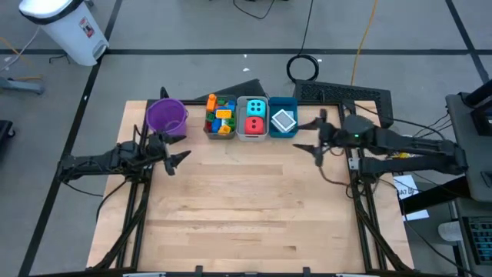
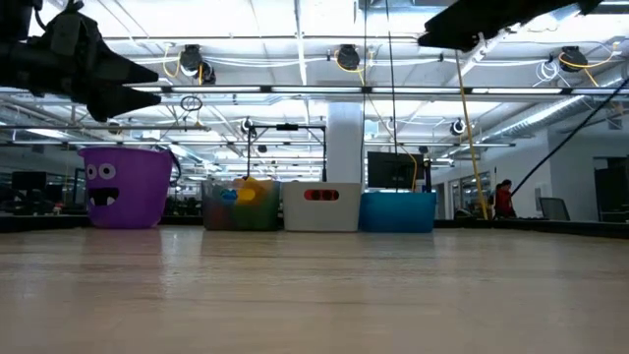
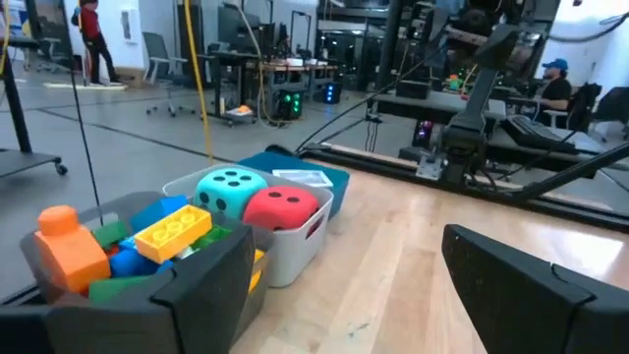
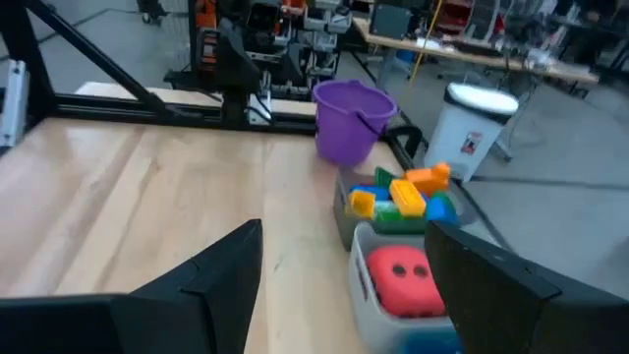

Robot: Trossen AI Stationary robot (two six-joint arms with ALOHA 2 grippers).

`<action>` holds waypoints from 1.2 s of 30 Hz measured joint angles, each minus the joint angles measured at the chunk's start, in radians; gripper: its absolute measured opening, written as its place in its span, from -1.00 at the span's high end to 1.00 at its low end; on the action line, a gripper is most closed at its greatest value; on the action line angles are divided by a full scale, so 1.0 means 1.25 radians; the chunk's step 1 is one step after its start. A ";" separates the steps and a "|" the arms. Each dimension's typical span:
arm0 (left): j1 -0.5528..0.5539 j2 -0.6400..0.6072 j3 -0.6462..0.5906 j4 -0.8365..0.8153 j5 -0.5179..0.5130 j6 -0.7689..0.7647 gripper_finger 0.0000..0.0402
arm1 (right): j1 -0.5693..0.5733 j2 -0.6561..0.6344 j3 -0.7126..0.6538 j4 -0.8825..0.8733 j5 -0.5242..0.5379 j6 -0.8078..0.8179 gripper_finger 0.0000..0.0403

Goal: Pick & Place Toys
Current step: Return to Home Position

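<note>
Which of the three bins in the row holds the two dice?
The white middle bin, with the cyan die and red die inside. The grey bin holds bricks, the blue bin white flat pieces.

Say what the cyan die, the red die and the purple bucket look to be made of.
Cyan die and red die: probably foam or soft plastic, going by the matte surface, rounded edges and lack of glare. Purple bucket: probably hard moulded plastic, with a smooth wall and a face on its side.
</note>
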 joint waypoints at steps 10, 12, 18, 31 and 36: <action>-0.007 0.040 -0.057 0.062 0.000 0.074 -0.67 | 0.000 -0.147 -0.003 -0.188 -0.007 0.143 -0.27; -0.007 0.050 -0.057 0.064 -0.003 0.075 -0.67 | 0.000 -0.187 -0.025 -0.158 -0.006 0.136 -0.27; -0.007 0.062 -0.057 0.063 -0.003 0.072 -0.67 | 0.000 -0.316 -0.235 0.183 -0.164 0.086 -0.27; -0.007 0.062 -0.057 0.065 -0.003 0.070 -0.67 | -0.035 -0.376 -0.523 0.463 -0.086 0.147 -0.27; -0.007 0.062 -0.057 0.065 -0.004 0.069 -0.67 | -0.035 -0.375 -0.597 0.542 -0.086 0.098 -0.27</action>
